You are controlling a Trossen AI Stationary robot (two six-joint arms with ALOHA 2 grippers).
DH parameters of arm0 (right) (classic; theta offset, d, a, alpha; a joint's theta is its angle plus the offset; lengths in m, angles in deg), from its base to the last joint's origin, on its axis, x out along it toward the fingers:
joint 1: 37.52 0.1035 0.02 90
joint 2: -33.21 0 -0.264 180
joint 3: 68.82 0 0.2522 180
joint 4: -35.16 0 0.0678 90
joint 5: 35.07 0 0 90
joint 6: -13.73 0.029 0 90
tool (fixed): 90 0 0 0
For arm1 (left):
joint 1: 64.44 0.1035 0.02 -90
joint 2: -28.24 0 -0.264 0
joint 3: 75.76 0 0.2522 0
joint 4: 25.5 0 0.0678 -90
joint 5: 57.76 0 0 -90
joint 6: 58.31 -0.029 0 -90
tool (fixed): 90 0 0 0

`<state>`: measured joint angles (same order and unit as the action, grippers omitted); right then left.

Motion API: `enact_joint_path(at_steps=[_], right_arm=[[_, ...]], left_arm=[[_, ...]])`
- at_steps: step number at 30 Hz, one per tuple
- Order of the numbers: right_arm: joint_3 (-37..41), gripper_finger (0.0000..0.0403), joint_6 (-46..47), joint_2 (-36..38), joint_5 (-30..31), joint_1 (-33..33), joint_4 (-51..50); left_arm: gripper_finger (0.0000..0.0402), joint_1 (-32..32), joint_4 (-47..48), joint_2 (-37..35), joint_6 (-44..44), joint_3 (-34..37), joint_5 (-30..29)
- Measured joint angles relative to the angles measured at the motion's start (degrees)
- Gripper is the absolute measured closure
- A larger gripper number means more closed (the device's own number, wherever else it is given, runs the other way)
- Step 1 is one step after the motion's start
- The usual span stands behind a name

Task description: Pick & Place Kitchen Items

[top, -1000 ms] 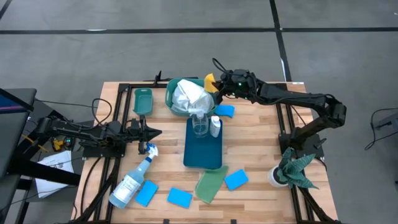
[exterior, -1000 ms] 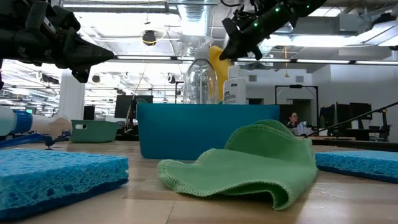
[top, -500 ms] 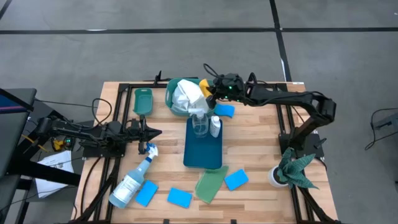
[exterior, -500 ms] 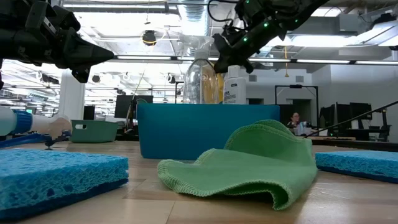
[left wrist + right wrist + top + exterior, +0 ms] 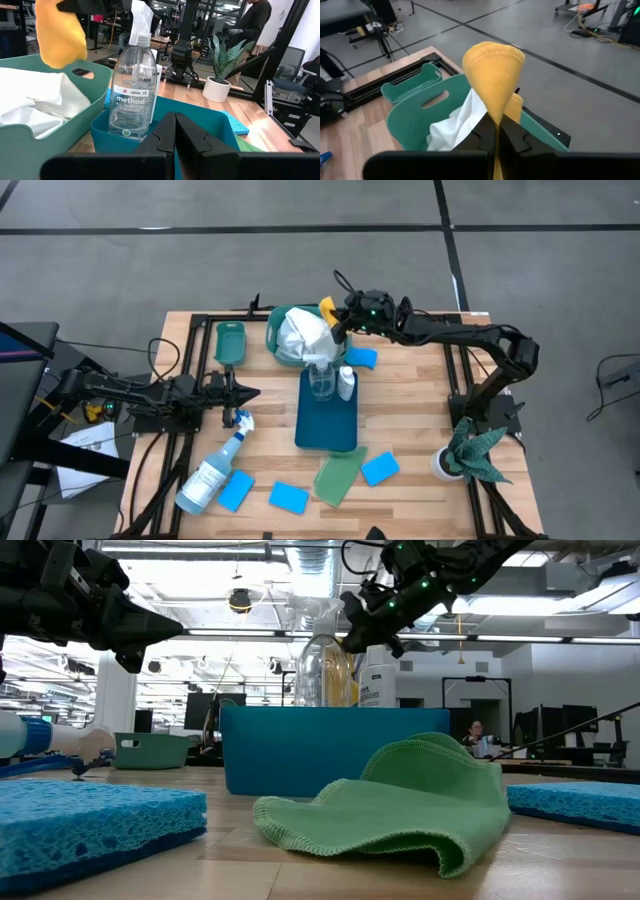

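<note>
The right pincer (image 5: 335,318) hangs over the far middle of the wooden counter (image 5: 420,410), clenched on a yellow cloth (image 5: 326,308) that dangles just above the rim of a round teal basket (image 5: 274,332); in the right wrist view the cloth (image 5: 494,70) droops in a cone from the closed fingers, with the basket (image 5: 405,117) beneath it. A crumpled white cloth (image 5: 303,337) already fills that basket. Just in front of the basket, a blue rectangular tray (image 5: 327,420) holds a clear spray bottle (image 5: 321,380) and a small white bottle (image 5: 346,383) standing upright side by side at its far end. The left pincer (image 5: 250,393) hovers above the left side of the counter, its fingers pressed together with nothing between them, pointing toward the tray. Near it lies a blue-trigger spray bottle (image 5: 212,473) on its side, angled toward the front left corner. Along the front edge sit three blue sponges (image 5: 235,491) (image 5: 289,498) (image 5: 380,468), with a light-green cloth (image 5: 336,474) crumpled between the last two and touching the tray's near end. Another blue sponge (image 5: 362,358) lies just right of the tray's far end. A small teal bin (image 5: 230,342) stands left of the basket, and a potted plant (image 5: 468,452) sits at the counter's right front corner.
</note>
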<state>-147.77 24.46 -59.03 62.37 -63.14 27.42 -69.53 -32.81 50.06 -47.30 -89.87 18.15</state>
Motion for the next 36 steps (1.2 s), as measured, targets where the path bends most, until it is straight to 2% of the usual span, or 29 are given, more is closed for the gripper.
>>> enact_joint_path(at_steps=[14,22,28,36], right_arm=[[0.00,0.0403,-0.69,-0.01,-3.12,0.00,0.73],[0.00,0.0403,-2.24,-0.02,0.13,-1.70,-4.75],[0.00,0.0403,-5.24,-0.02,0.35,-2.64,-10.21],[0.00,0.0403,-8.36,-0.02,-1.88,-2.16,-10.24]], left_arm=[[0.0401,0.01,0.01,0.00,0.00,-0.01,-0.01],[0.0401,-0.01,-0.01,0.01,0.00,0.01,0.00],[0.0401,0.01,0.01,0.00,-0.02,0.00,0.00],[0.0401,-0.01,0.00,-0.01,-0.01,0.00,0.00]])
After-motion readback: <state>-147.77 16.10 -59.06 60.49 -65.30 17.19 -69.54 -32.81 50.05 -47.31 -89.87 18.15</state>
